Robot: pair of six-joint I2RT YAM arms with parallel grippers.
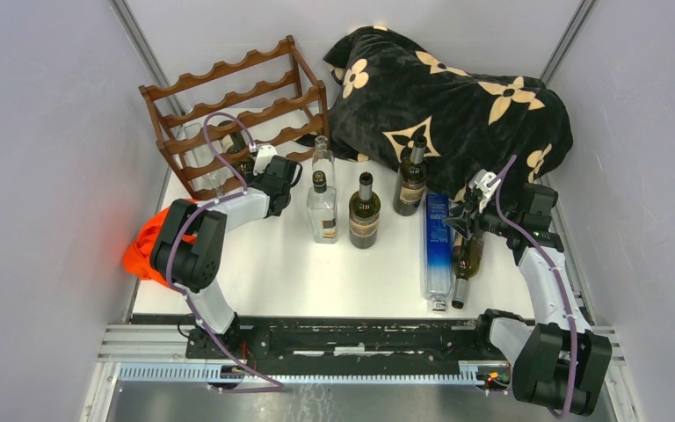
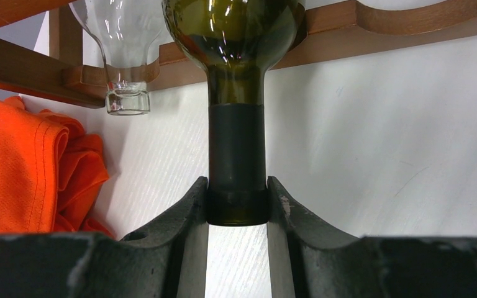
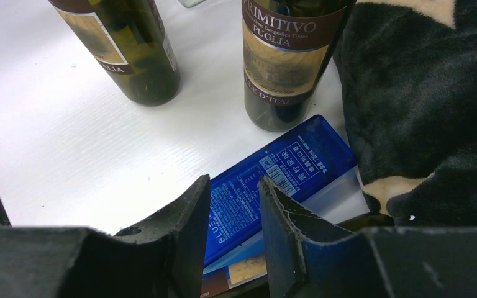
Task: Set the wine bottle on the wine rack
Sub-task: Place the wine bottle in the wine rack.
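Observation:
The dark wooden wine rack stands at the back left of the table. A dark green wine bottle lies in its lowest tier with the neck pointing out over the scalloped front rail. My left gripper is shut on the end of that neck, one finger on each side. From the top view, the left gripper sits right at the rack's front and hides the neck of the bottle. My right gripper hovers at the right with its jaws apart and nothing between them.
A clear glass bottle lies in the rack left of the green one. An orange cloth hangs over the table's left edge. Several bottles stand mid-table. A blue-labelled bottle and a green one lie under the right gripper. A black blanket fills the back right.

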